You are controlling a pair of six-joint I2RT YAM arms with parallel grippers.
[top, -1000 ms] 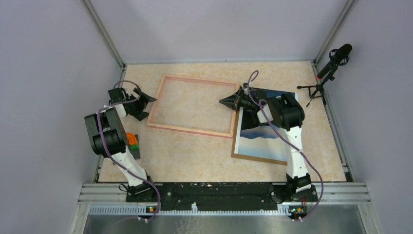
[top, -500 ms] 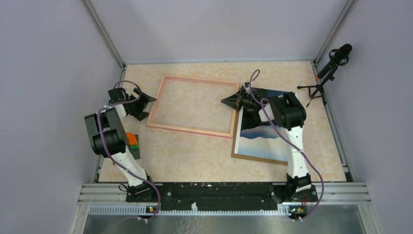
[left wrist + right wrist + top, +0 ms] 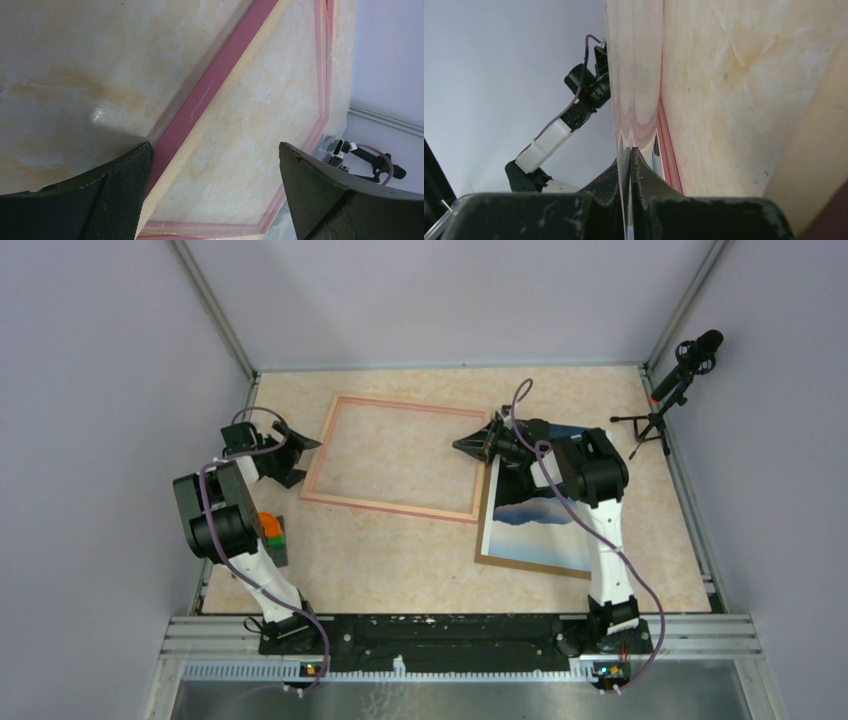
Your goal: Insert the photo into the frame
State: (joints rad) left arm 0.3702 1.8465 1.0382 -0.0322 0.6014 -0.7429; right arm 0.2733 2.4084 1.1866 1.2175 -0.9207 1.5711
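Observation:
The pinkish-tan frame (image 3: 400,455) lies flat in the middle of the table. The photo (image 3: 545,525), with blue sky, dark mountain and clouds, lies face up to its right on a brown backing board (image 3: 520,564), partly under my right arm. My right gripper (image 3: 472,444) is at the frame's far right corner. In the right wrist view it (image 3: 629,150) is shut on the edge of a thin glossy clear sheet (image 3: 636,75) that reaches out over the frame. My left gripper (image 3: 296,454) is open, its fingers either side of the frame's left rail (image 3: 210,95).
A microphone on a small tripod (image 3: 672,385) stands at the far right corner. An orange and green object on a dark block (image 3: 271,531) sits by the left arm. Walls close in the table on three sides.
My right gripper has shifted slightly toward the far side with the sheet still pinched. The left gripper, the frame and the photo have not visibly moved.

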